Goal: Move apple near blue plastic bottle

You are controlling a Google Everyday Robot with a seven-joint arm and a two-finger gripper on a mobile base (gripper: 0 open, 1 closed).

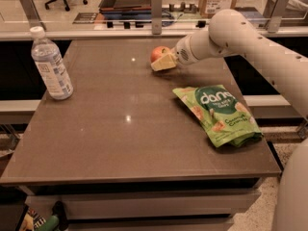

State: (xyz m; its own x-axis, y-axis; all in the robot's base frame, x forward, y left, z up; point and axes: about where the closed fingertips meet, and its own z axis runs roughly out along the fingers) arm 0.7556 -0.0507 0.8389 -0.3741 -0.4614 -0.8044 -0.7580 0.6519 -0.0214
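Observation:
The small red-orange apple [158, 53] is at the far middle of the brown table [125, 143]. My gripper [162, 61] reaches in from the right on the white arm and is closing around the apple, with one pale finger [163, 63] across its front. The apple is at or just above the tabletop. The blue plastic bottle [50, 64], clear with a white cap and pale label, stands upright at the table's far left, well to the left of the apple and gripper.
A green snack bag [219, 113] lies flat on the right side of the table, in front of the arm. A glass rail with metal posts [156, 6] runs behind the table's far edge. The table's front edge is near the bottom of the view.

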